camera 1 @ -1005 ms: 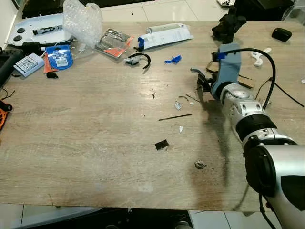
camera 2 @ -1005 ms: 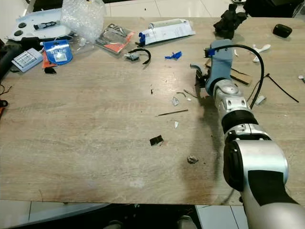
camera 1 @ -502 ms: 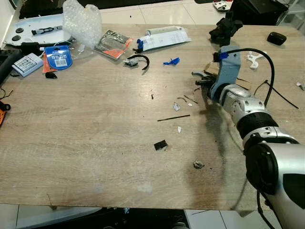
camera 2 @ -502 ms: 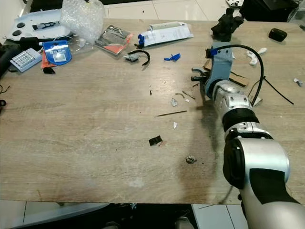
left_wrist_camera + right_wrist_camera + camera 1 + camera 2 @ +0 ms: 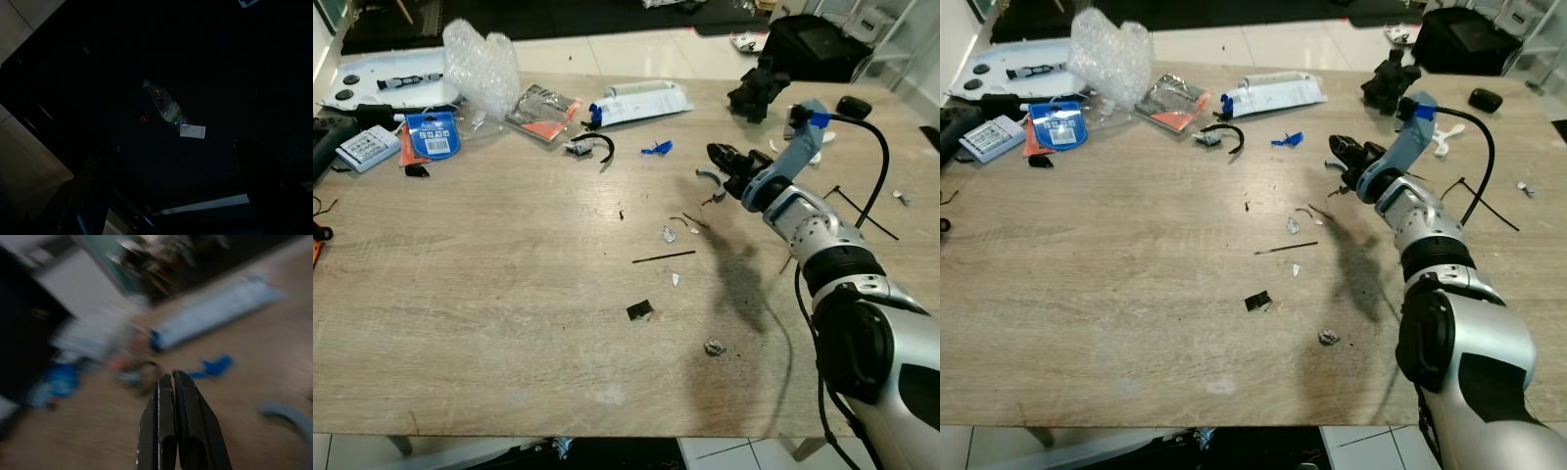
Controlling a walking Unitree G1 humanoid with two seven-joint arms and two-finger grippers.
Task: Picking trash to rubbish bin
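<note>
Two black fingers of the right tool (image 5: 718, 155) pressed together, raised above the table (image 5: 489, 294)

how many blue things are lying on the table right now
3. A round blue-labelled pack lies at the far left, a small blue scrap at the far middle, and a blue cap tips the white packet behind it. Smaller bits may hide in the clutter.
</note>
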